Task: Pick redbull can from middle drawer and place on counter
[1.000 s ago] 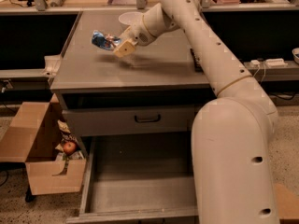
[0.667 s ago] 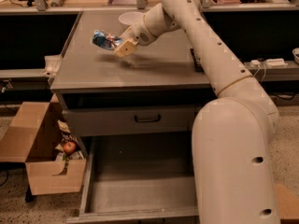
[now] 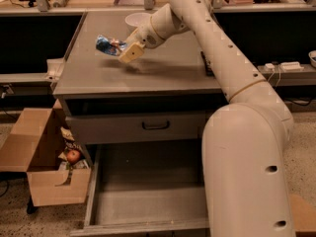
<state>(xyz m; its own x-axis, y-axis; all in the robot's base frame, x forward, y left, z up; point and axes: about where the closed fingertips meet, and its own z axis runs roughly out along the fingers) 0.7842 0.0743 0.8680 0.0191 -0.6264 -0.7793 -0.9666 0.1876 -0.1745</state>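
Closest to the camera is the fat lower part of the arm (image 3: 247,172), filling the bottom right and cut off by the edge. Next to it the middle drawer (image 3: 148,201) is pulled wide open with just a bare floor, and the arm hides its right side. On the left there's a cardboard box (image 3: 39,181) on the floor with something red and round (image 3: 73,156) inside, maybe an apple, hard to say. Above the open drawer is a closed drawer front with a black handle (image 3: 155,126).

From there the arm goes up and bends left over the table (image 3: 163,78), wrist angled down. The end effector (image 3: 123,50) is over the left part of the table, releasing the redbull can (image 3: 109,45), which sticks out to the left, tilted, clear of the surface with a shadow under it. Compared with a second ago, basically only the gripper has moved, opening: same arm pose, same can position.

Behind the wrist there's a white bowl (image 3: 136,19), partly hidden. A dark flat thing (image 3: 206,65) at the table's right edge is mostly covered by the arm.
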